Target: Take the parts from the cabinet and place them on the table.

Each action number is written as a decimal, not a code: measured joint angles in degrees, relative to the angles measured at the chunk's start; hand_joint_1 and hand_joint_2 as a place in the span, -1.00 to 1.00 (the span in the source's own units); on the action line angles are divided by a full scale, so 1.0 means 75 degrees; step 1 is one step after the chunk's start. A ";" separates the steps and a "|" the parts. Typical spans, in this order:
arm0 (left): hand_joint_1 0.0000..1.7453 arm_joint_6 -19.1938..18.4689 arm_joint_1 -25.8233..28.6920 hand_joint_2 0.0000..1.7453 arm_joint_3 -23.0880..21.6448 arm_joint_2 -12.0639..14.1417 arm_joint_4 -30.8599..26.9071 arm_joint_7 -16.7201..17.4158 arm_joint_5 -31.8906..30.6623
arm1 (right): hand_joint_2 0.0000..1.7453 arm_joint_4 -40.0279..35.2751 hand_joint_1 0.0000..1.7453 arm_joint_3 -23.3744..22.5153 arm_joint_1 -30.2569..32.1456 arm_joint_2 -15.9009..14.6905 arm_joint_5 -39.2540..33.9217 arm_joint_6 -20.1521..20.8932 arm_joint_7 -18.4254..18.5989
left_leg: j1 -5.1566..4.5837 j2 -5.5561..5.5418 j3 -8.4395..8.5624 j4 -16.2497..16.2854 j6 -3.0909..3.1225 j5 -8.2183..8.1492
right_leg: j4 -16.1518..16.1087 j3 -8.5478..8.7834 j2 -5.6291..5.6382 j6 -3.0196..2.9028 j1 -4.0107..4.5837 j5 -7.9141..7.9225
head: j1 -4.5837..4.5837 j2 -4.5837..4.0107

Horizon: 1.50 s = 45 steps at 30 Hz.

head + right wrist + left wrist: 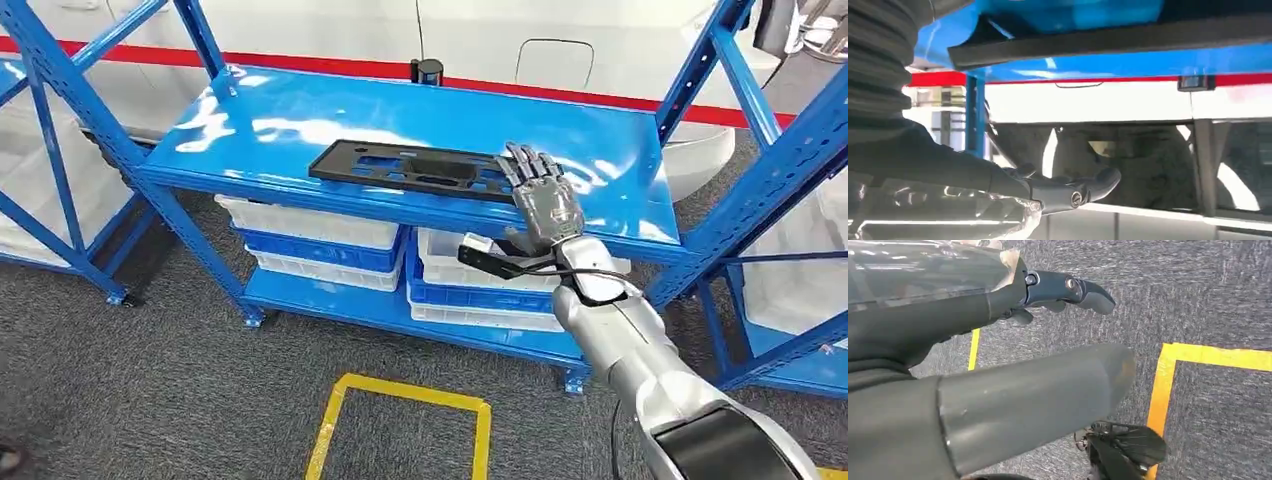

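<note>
The blue shelf carries a flat black panel near its front edge, around the middle. The right hand reaches over that edge, fingers spread, resting on the panel's right end, likely to grasp it. The left hand hangs over the floor, holding nothing, fingers apart.

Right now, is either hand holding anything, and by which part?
The right hand rests at the black panel's right end; a grip cannot be told. The left hand holds nothing.
</note>
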 joint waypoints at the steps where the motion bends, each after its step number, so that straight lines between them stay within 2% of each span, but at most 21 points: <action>1: -1.00 0.0000 0.0003 -1.00 0.0000 0.0012 0.0000 0.0003 0.0000 | 1.00 0.0006 -1.00 0.0000 0.0006 0.0003 -0.0003 0.0000 -0.0009 | 0.0040 0.0017 0.0150 -0.0493 -0.0041 0.0404 | 0.0008 0.0074 0.0005 0.0049 -0.0038 -0.0058 | -0.0012 0.0000; 3: -1.00 0.0006 -0.0003 -1.00 0.0000 0.0021 0.0000 0.0009 0.0000 | 1.00 0.0012 -1.00 0.0003 -0.0001 0.0006 -0.0006 0.0003 -0.0049 | 0.0096 0.0083 0.0768 -0.1885 -0.0115 0.1228 | 0.0029 0.0239 0.0004 0.0161 -0.0095 -0.0194 | -0.0011 0.0000; 4: -1.00 0.0003 -0.0002 -1.00 0.0000 -0.0005 0.0000 0.0012 -0.0003 | 1.00 0.0014 -1.00 0.0006 -0.0013 0.0009 -0.0009 0.0006 -0.0058 | 0.0103 0.0142 0.0974 -0.2258 -0.0178 0.1250 | 0.0045 0.0251 0.0000 0.0245 -0.0023 -0.0260 | -0.0050 0.0000; 5: -1.00 0.0003 -0.0017 -1.00 0.0000 -0.0017 0.0000 0.0015 -0.0003 | 1.00 0.0017 -1.00 0.0006 -0.0042 0.0009 -0.0012 0.0006 -0.0073 | 0.0054 0.0070 0.1038 -0.2309 -0.0050 0.1167 | 0.0067 0.0237 0.0009 0.0305 0.0008 -0.0299 | -0.0091 0.0000; 7: -1.00 0.0006 -0.0024 -1.00 0.0000 -0.0009 0.0000 0.0021 -0.0012 | 1.00 0.0020 -1.00 0.0012 -0.0048 0.0015 -0.0012 0.0006 -0.0079 | 0.0010 0.0058 0.0994 -0.2278 0.0107 0.1108 | 0.0002 0.0253 0.0008 0.0375 0.0080 -0.0323 | -0.0015 0.0000; 8: -1.00 0.0006 -0.0020 -1.00 0.0000 -0.0011 0.0000 0.0023 -0.0012 | 1.00 0.0020 -1.00 0.0012 -0.0053 0.0018 -0.0012 0.0006 -0.0079 | -0.0048 0.0040 0.1011 -0.2285 0.0192 0.1090 | -0.0023 0.0304 -0.0002 0.0449 0.0081 -0.0348 | -0.0012 0.0000; 9: -1.00 0.0012 -0.0017 -1.00 0.0000 -0.0012 0.0000 0.0026 -0.0015 | 1.00 0.0023 -1.00 0.0009 -0.0055 0.0009 -0.0015 0.0006 -0.0079 | -0.0013 0.0028 0.1104 -0.2359 0.0305 0.1109 | 0.0026 0.0251 -0.0007 0.0504 0.0022 -0.0421 | -0.0020 0.0000; 10: -1.00 0.0026 -0.0022 -1.00 0.0000 -0.0006 0.0000 0.0026 -0.0023 | 1.00 0.0023 -1.00 0.0009 -0.0060 0.0006 -0.0023 0.0006 -0.0085 | -0.0052 0.0024 0.1160 -0.2364 0.0372 0.1082 | 0.0308 0.0171 0.0001 0.0479 0.0015 -0.0527 | 0.0023 0.0000; 12: -1.00 0.0079 -0.0039 -1.00 0.0000 0.0006 0.0000 0.0026 -0.0044 | 1.00 0.0032 -1.00 0.0015 -0.0080 0.0015 -0.0055 0.0006 -0.0102 | -0.0080 0.0010 0.1216 -0.2362 0.0472 0.1027 | 0.1597 -0.0541 0.0006 0.0392 0.0000 -0.0972 | 0.0055 0.0000; 13: -1.00 0.0099 -0.0040 -1.00 0.0000 0.0006 0.0000 0.0026 -0.0047 | 1.00 0.0044 -1.00 0.0020 -0.0055 0.0018 -0.0064 0.0006 -0.0120 | -0.0098 0.0000 0.1240 -0.2361 0.0510 0.0993 | 0.2297 -0.0989 0.0006 0.0381 0.0001 -0.1168 | 0.0058 0.0000; 14: -1.00 0.0114 -0.0039 -1.00 0.0000 0.0003 0.0000 0.0009 -0.0055 | 1.00 0.0067 -1.00 0.0020 -0.0027 0.0012 -0.0079 0.0003 -0.0119 | -0.0119 -0.0027 0.1272 -0.2360 0.0530 0.0957 | 0.2743 -0.1327 0.0014 0.0413 0.0013 -0.1221 | 0.0073 0.0000; 15: -1.00 0.0122 -0.0031 -1.00 0.0000 0.0000 0.0000 -0.0012 -0.0058 | 1.00 0.0090 -1.00 0.0020 -0.0013 0.0012 -0.0085 0.0000 -0.0120 | -0.0140 -0.0057 0.1314 -0.2359 0.0539 0.0925 | 0.2741 -0.1454 0.0016 0.0464 0.0034 -0.1091 | 0.0079 0.0000; 16: -1.00 0.0125 -0.0028 -1.00 0.0000 0.0000 0.0000 -0.0020 -0.0067 | 1.00 0.0105 -1.00 0.0023 -0.0013 0.0012 -0.0084 0.0000 -0.0119 | -0.0161 -0.0093 0.1364 -0.2356 0.0540 0.0887 | 0.2371 -0.1367 0.0015 0.0528 0.0048 -0.0818 | 0.0079 0.0000; 18: -1.00 0.0125 -0.0035 -1.00 -0.0003 0.0000 0.0000 -0.0041 -0.0093 | 1.00 0.0128 -1.00 0.0020 -0.0040 0.0012 -0.0087 -0.0006 -0.0119 | -0.0201 -0.0137 0.1499 -0.2356 0.0521 0.0801 | 0.0848 -0.0758 0.0016 0.0586 0.0098 -0.0027 | 0.0105 0.0000; 19: -1.00 0.0122 -0.0032 -1.00 -0.0006 -0.0003 0.0000 -0.0049 -0.0108 | 1.00 0.0140 -1.00 0.0020 -0.0063 0.0009 -0.0093 -0.0006 -0.0119 | -0.0209 -0.0142 0.1529 -0.2361 0.0500 0.0759 | 0.0217 -0.0529 0.0014 0.0503 0.0119 0.0240 | 0.0108 0.0000; 20: -1.00 0.0111 -0.0039 -1.00 -0.0012 -0.0006 0.0000 -0.0052 -0.0119 | 1.00 0.0149 -1.00 0.0023 -0.0077 0.0012 -0.0105 -0.0006 -0.0119 | -0.0275 -0.0155 0.1548 -0.2337 0.0450 0.0696 | 0.0198 -0.0428 0.0031 0.0403 0.0209 0.0270 | 0.0093 0.0000; 21: -1.00 0.0090 -0.0044 -1.00 -0.0018 -0.0006 0.0000 -0.0052 -0.0125 | 1.00 0.0152 -1.00 0.0029 -0.0075 0.0038 -0.0111 -0.0012 -0.0119 | -0.0285 -0.0157 0.1541 -0.2305 0.0457 0.0673 | 0.0166 -0.0419 0.0031 0.0336 0.0142 0.0308 | 0.0087 0.0000; 22: -1.00 0.0087 -0.0042 -1.00 -0.0026 0.0006 0.0000 -0.0052 -0.0125 | 1.00 0.0160 -1.00 0.0035 -0.0064 0.0064 -0.0111 -0.0015 -0.0119 | -0.0267 -0.0151 0.1548 -0.2303 0.0533 0.0651 | 0.0168 -0.0442 0.0028 0.0325 0.0090 0.0313 | 0.0043 0.0000; 25: -1.00 0.0082 -0.0042 -1.00 -0.0058 0.0006 0.0000 -0.0046 -0.0125 | 1.00 0.0169 -1.00 0.0047 -0.0048 0.0088 -0.0108 -0.0018 -0.0122 | -0.0218 -0.0124 0.1551 -0.2324 0.0484 0.0633 | 0.0173 -0.0443 0.0040 0.0263 0.0152 0.0280 | 0.0053 0.0000; 33: -1.00 0.0090 -0.0051 -1.00 -0.0120 0.0006 0.0000 -0.0046 -0.0125 | 1.00 0.0172 -1.00 0.0070 -0.0018 0.0140 -0.0105 -0.0018 -0.0122 | -0.0196 -0.0109 0.1572 -0.2353 0.0420 0.0624 | 0.0174 -0.0446 0.0064 0.0226 0.0179 0.0260 | 0.0058 0.0000; 45: -1.00 0.0230 -0.0050 -1.00 -0.0131 0.0009 0.0000 -0.0192 -0.0122 | 1.00 0.0186 -1.00 0.0125 0.0050 0.0169 -0.0128 -0.0015 -0.0096 | -0.0207 -0.0109 0.1571 -0.2352 0.0410 0.0631 | 0.0175 -0.0435 0.0064 0.0224 0.0177 0.0262 | 0.0061 0.0000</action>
